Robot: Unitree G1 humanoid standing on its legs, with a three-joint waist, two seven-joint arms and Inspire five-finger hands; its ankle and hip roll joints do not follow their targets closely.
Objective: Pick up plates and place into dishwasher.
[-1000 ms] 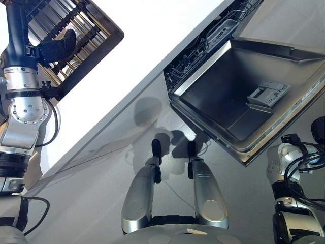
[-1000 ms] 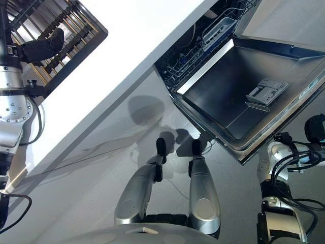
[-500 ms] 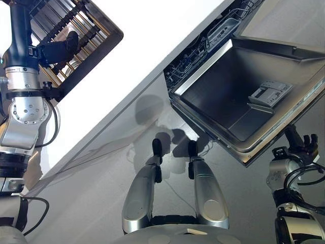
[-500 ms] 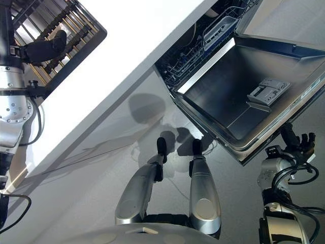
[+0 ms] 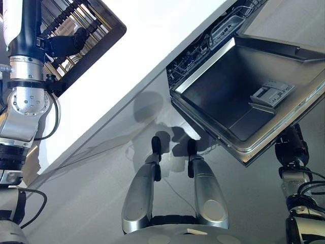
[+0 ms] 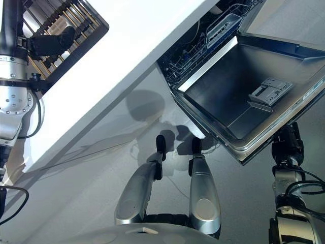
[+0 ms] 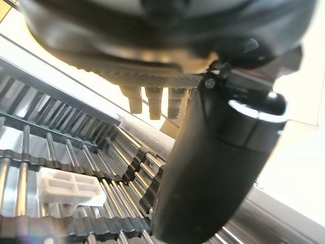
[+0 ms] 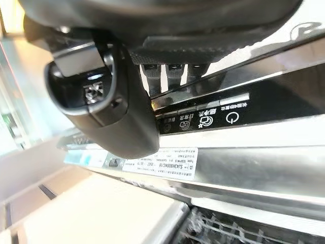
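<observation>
Dishwasher door (image 5: 238,101) hangs open, flat; right hand (image 6: 287,145) is under its front edge, fingers hidden, can't tell. Left hand (image 5: 68,43) over the drying rack (image 5: 96,28), fingers relaxed.

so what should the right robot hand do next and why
Probably lift the dishwasher door up to close it. The right robot hand sits at the door's outer edge by the control strip, and the basket is not pulled out. The left robot hand hovers open over the drying rack.
</observation>
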